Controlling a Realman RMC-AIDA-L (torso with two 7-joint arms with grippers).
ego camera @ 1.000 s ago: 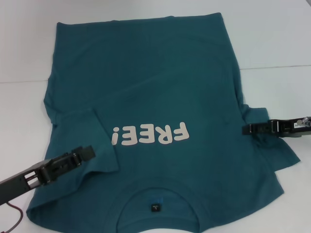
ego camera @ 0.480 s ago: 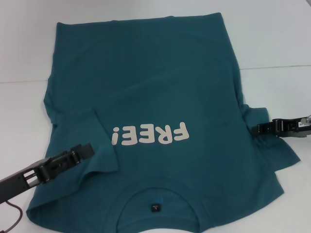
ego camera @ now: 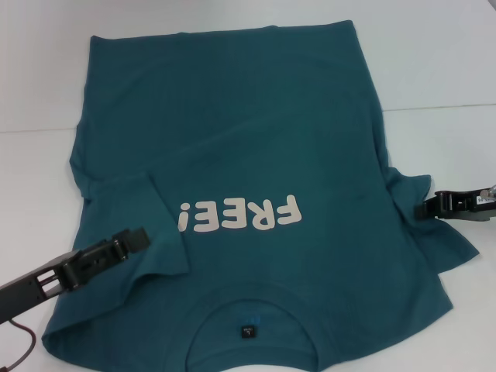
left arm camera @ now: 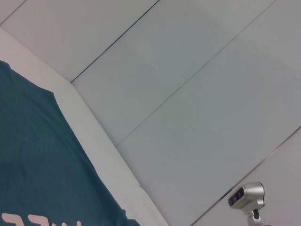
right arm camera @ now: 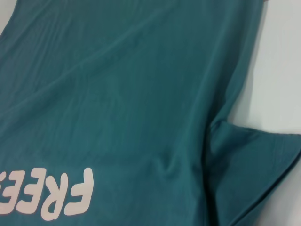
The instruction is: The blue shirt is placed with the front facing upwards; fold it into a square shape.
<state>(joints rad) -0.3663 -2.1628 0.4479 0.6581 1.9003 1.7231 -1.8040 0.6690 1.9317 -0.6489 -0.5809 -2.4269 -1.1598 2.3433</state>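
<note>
**Blue shirt flat on the surface, one end effector at each sleeve**

The left end effector point(ego camera: 138, 236) was held high over the shirt's left sleeve point(ego camera: 143, 225), which was folded inward onto the body; its arm ran back toward the near left corner. Its dark fingers looked close together. Outward of it, beyond the shirt's left edge, the white surface point(ego camera: 35, 186) lay bare.

Between the two end effectors the blue shirt point(ego camera: 232, 139) was spread front up, collar nearest the robot and hem at the far side. The cream letters "FREE!" point(ego camera: 239, 215) sat across the chest, just beyond the left fingertips and reading upside down from the head view. A small black label point(ego camera: 247, 332) showed inside the collar. The far hem lay fairly straight, with open white surface beyond it.

The right end effector point(ego camera: 425, 208) sat at the outer edge of the right sleeve point(ego camera: 434, 232), which spread outward with its corner slightly rumpled. Its tip touched the cloth edge; how far its fingers were parted could not be told. In the right wrist view the sleeve point(right arm camera: 254, 165) stood out from the shirt's side seam over pale surface.
</note>
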